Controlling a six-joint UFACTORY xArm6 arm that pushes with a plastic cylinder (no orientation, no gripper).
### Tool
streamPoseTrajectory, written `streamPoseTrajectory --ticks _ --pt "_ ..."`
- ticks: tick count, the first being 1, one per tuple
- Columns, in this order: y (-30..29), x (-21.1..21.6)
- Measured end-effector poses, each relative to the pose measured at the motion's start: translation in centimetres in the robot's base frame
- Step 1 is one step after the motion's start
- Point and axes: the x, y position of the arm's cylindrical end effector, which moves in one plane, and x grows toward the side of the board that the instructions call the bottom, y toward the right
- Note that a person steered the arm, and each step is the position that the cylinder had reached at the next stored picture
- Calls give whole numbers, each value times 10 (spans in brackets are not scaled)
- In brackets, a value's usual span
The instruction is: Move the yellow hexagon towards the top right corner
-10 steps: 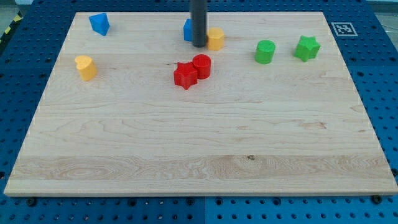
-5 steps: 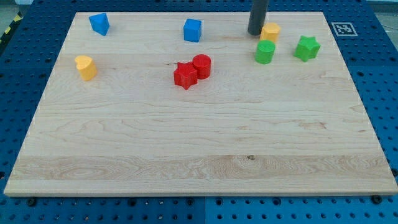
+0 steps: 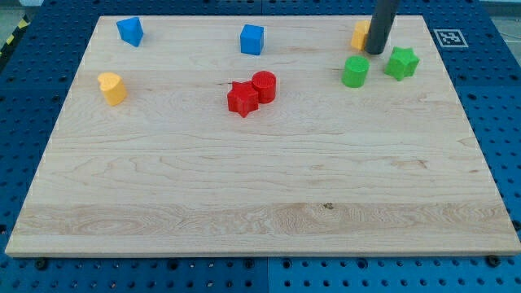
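The yellow hexagon (image 3: pixel 360 35) lies near the view's top right on the wooden board (image 3: pixel 260 179), partly hidden behind the dark rod. My tip (image 3: pixel 375 52) rests on the board just right of the hexagon, touching or nearly touching it. The green cylinder (image 3: pixel 355 72) lies just below and left of the tip. The green star (image 3: pixel 401 63) lies just to the right of the tip.
A blue cube (image 3: pixel 252 39) is at top middle and a blue block (image 3: pixel 129 31) at top left. A yellow block (image 3: pixel 112 88) sits at the left. A red star (image 3: pixel 242 98) and a red cylinder (image 3: pixel 264 85) touch near the middle. A marker tag (image 3: pixel 450 37) lies off the board's top right corner.
The rod swept right along the top, pushing the yellow hexagon from beside the blue cube to the top right. The tip has now passed to the hexagon's right side. The green cylinder shifted slightly right.
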Motion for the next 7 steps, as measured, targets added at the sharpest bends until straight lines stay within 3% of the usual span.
streamPoseTrajectory --ticks 1,3,7 --pt "4 1" --pt "-55 3" --pt "-14 -28"
